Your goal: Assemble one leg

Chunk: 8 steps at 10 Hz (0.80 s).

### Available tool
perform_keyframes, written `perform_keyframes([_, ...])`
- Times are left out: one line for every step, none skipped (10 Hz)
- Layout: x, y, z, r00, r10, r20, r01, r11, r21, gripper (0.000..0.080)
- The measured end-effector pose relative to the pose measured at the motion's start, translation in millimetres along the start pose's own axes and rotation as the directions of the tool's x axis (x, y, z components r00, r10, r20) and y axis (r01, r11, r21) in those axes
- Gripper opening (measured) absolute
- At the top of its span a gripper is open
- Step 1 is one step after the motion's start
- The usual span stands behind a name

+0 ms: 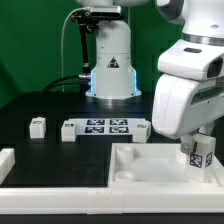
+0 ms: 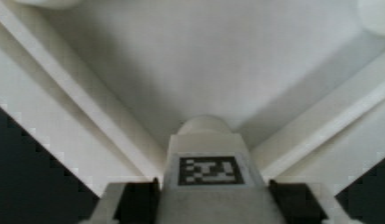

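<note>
My gripper (image 1: 199, 158) is shut on a leg (image 1: 200, 157), a small white block with a black-and-white marker, and the leg stands on the large white square panel (image 1: 150, 165) near its right side in the exterior view. In the wrist view the leg (image 2: 208, 150) sits between my two dark fingers (image 2: 132, 203), with the marker facing the camera and the white panel (image 2: 189, 60) spread out beyond it. A second leg (image 1: 38, 126) lies on the dark table at the exterior view's left.
The marker board (image 1: 100, 128) lies on the table in front of the robot base (image 1: 110, 60). Another small white block (image 1: 143, 131) lies right of it. A white part (image 1: 6, 160) sits at the left edge.
</note>
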<state>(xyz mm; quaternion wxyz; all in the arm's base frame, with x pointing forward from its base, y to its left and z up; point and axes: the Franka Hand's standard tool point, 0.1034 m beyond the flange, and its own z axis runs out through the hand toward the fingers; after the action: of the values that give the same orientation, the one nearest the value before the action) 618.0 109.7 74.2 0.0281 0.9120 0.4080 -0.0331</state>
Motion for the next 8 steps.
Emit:
perform_keyframes([-0.1,0.1,0.0,1.000,0.002,0.000,-0.002,1.000,0.000,0.0291])
perform_keyframes([-0.2,0.3,0.1,0.999,0.033,0.000,-0.033,0.999,0.000,0.0291])
perform_keyframes([-0.6,0.7,0.1,0.999,0.033,0.000,-0.033,0.999,0.000,0.0291])
perform_keyframes([-0.5,0.8,0.2,0.998,0.056,-0.001,-0.056,0.998,0.001,0.0291])
perform_keyframes([-0.2,-0.4,0.7,0.968,0.253,-0.006,-0.253,0.968,0.002,0.0291])
perform_keyframes([0.5,-1.8,0.5,0.935,0.356,-0.008,-0.356,0.935,0.002,0.0291])
perform_keyframes([2.8,-4.2,-0.1,0.856,0.516,-0.009,-0.516,0.856,0.003,0.0291])
perform_keyframes([4.5,-6.3,-0.5,0.759,0.650,-0.008,-0.650,0.760,0.005,0.0291])
